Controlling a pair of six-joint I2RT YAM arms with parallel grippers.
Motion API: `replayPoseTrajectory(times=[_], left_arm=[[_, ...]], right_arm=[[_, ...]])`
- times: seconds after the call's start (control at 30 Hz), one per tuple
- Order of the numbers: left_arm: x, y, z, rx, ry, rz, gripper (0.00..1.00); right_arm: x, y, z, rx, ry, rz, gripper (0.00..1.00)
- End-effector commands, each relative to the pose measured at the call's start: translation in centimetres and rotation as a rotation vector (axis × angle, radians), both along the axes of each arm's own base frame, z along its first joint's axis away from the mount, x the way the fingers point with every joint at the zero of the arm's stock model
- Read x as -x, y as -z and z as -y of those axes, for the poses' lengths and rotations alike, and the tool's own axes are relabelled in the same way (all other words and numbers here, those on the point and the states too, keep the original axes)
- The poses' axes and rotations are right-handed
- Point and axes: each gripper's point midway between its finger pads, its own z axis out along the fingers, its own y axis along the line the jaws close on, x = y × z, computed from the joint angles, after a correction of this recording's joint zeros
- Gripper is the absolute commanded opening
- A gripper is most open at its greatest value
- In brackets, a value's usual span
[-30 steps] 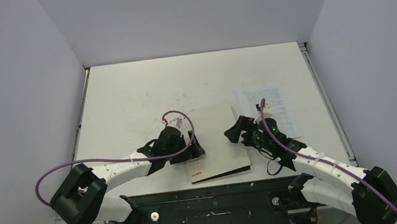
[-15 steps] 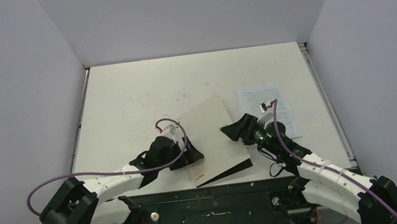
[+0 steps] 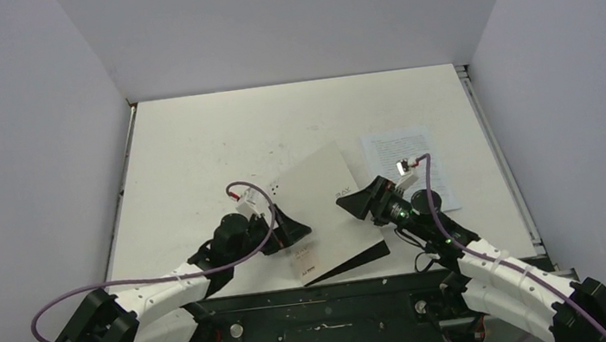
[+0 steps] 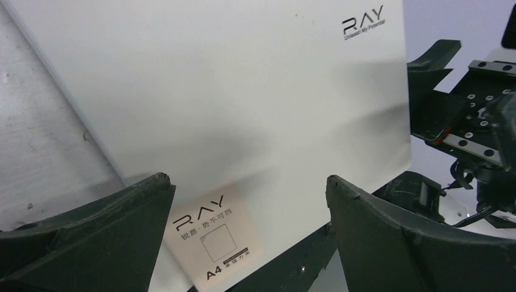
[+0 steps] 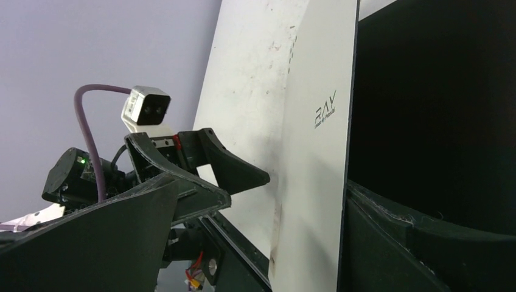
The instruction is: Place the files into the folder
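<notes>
The folder [image 3: 325,203] lies near the table's front edge with its light grey cover tilted up along the right side, black showing underneath. My right gripper [image 3: 360,201] is open at that raised edge. In the right wrist view the cover [image 5: 304,152] stands between the wide jaws and leans on the right finger [image 5: 401,243]. My left gripper [image 3: 287,225] is open at the folder's left side. The left wrist view shows the cover [image 4: 243,91] and its A4 label [image 4: 213,237] between the fingers, untouched. The files [image 3: 419,152], printed white sheets, lie flat to the right of the folder.
The white table [image 3: 208,139] is boxed in by pale walls on the left, back and right. A black base rail [image 3: 324,299] runs along the near edge under the folder's front corner. Purple cables loop over both arms.
The folder's right side has risen and the cover has tilted steeper, with the right gripper moving in under its edge. The left arm has risen a little.
</notes>
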Motion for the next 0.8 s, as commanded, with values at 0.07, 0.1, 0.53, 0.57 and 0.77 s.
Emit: replayPoseTrajectory(times=[0.07, 0.1, 0.53, 0.57, 0.77], left_arm=[[-1.3, -2.9, 0.4, 0.082, -0.015, 0.078, 0.96], [-1.3, -2.9, 0.3, 0.082, -0.018, 0.08, 0.96], [-2.0, -3.5, -1.1, 0.089, -0.048, 0.098, 0.96], [-2.1, -3.6, -1.2, 0.092, -0.05, 0.101, 0.96], [-2.4, -5.0, -2.0, 0.112, -0.062, 0.123, 0.96]], right_arm=[[-0.1, -2.7, -0.2, 0.027, -0.018, 0.079, 0.98], [-0.2, -2.6, -0.1, 0.042, -0.017, 0.079, 0.98], [0.0, -3.2, 0.1, 0.103, -0.035, 0.107, 0.42], [0.0, -3.3, 0.1, 0.107, -0.038, 0.108, 0.37], [-0.2, -3.6, 0.3, 0.157, -0.043, 0.13, 0.06]])
